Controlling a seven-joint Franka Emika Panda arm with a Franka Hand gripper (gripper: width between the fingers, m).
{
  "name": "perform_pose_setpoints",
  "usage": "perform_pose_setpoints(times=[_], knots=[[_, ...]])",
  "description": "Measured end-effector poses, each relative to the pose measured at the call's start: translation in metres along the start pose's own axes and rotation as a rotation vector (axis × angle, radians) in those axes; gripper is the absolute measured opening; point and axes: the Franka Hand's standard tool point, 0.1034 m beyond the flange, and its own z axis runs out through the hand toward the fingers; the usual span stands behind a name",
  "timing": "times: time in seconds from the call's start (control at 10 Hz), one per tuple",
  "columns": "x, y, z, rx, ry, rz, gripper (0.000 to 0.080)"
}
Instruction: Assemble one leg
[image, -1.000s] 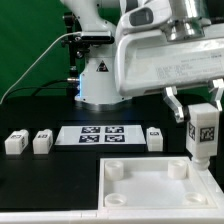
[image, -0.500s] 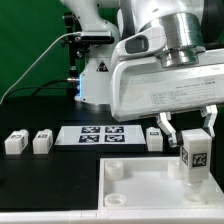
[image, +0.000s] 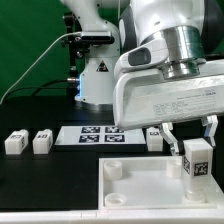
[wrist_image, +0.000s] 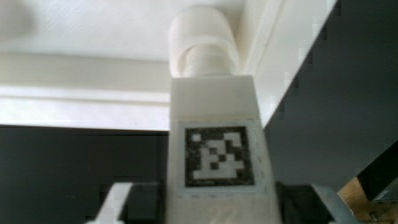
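My gripper (image: 193, 150) is shut on a leg (image: 196, 162), a small white square block with a black-and-white tag on its face. It holds the leg upright over the right side of the large flat white panel (image: 140, 183), near a round corner socket (image: 178, 168). In the wrist view the leg (wrist_image: 217, 130) fills the middle, tag toward the camera, between my two fingers (wrist_image: 128, 203), with a round socket (wrist_image: 201, 45) of the panel beyond its end. Whether the leg touches the panel I cannot tell.
Three more legs lie on the black table: two on the exterior view's left (image: 14, 142) (image: 41, 142) and one (image: 154, 138) beside the marker board (image: 104, 136). The robot base (image: 98, 80) stands behind.
My gripper has moved down and toward the exterior view's left with the leg, bringing it lower over the panel's right side.
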Motion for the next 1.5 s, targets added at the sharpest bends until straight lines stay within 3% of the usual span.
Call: perform_pose_setpoints(times=[0.5,1.2,1.5], knots=[[-0.008,0.001,0.01,-0.002,0.015,0.005,0.0294],[-0.007,0.002,0.011,-0.02,0.066,0.032,0.0294],[-0.007,0.003,0.011,-0.02,0.066,0.029,0.0625]])
